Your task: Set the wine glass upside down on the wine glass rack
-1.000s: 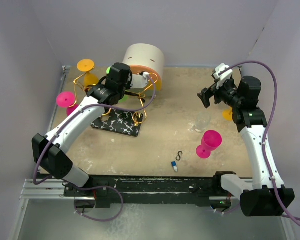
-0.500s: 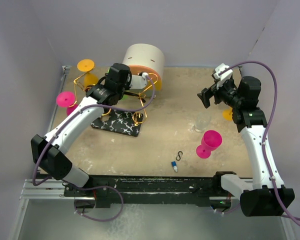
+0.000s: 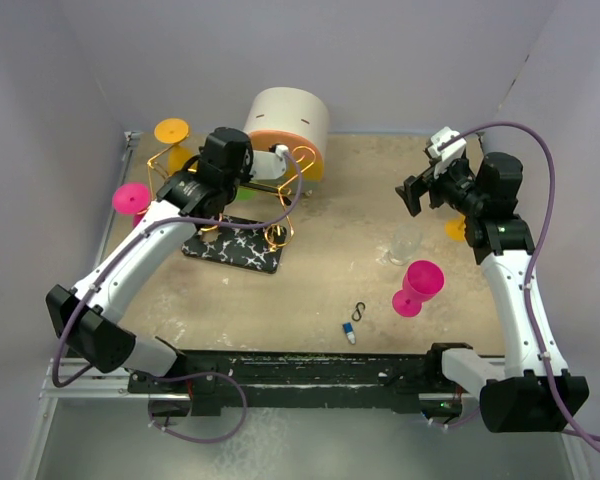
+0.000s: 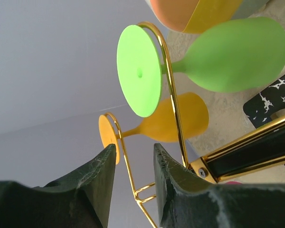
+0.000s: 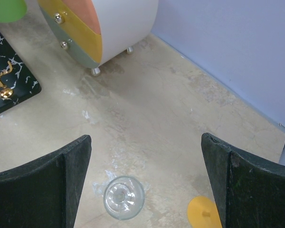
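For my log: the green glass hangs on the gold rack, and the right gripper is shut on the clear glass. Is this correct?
No: the right wrist view shows the right gripper open and the clear glass standing on the table. The green glass hangs on the gold rack.

Round cream drawer box (image 3: 292, 118) sitting at the far side of the desk (image 3: 330, 255), standing on small silver feet. Its curved drawer fronts are showing salmon, yellow and grey-green, the yellow and grey-green ones each carrying a small metal knob. Dark S-shaped hook (image 3: 359, 311) lying flat toward the near edge. Blue-and-white capsule (image 3: 349, 333) lying just beside it, on the near side. Lilac walls (image 3: 280, 50) closing in the desk.
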### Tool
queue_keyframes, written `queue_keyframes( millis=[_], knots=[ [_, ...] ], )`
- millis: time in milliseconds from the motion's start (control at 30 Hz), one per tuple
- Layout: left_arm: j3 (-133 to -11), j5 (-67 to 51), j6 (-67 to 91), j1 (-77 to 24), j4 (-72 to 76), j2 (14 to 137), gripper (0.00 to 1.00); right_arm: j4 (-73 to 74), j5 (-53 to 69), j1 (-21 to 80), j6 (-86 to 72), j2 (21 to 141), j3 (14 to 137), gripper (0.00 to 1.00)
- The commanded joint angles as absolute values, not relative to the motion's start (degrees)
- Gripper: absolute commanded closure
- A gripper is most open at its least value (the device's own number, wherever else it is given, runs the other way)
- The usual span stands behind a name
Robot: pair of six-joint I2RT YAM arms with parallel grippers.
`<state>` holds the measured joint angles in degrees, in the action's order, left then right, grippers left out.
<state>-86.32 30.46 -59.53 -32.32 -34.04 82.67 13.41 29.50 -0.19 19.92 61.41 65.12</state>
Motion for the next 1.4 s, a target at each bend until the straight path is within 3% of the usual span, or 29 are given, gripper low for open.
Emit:
queue_keyframes(
  millis=[0,233,367,533,767,1133,1367],
  knots=[
    [-86.70,31.02,-58.09,-32.08,-33.92,78.85,0.59,11.43,30.10,-0.78,19.66,61.26,64.99,0.00],
    [-88.63,24.61,-51.90,-31.80,-38.19,74.62,0.54,11.43,30.69,-2.30,19.10,61.17,65.34,0.00],
    [-90.08,19.57,-47.09,-30.59,-40.02,72.23,0.44,11.69,30.34,-3.24,18.91,61.26,66.10,0.00],
    [-91.31,13.91,-41.94,-28.37,-40.63,69.36,0.28,18.28,26.96,-3.52,18.23,63.19,70.35,0.00],
    [-91.43,13.70,-36.26,-25.67,-38.70,68.32,0.00,22.14,11.48,-6.92,15.51,67.91,71.54,0.00],
    [-91.05,11.76,-33.19,-23.76,-38.99,66.25,0.01,21.41,7.03,-23.01,10.92,73.30,73.30,0.03],
    [-91.13,10.03,-32.95,-23.69,-39.50,65.67,0.01,20.14,5.28,-26.54,10.33,79.50,76.65,0.12]
  ],
)
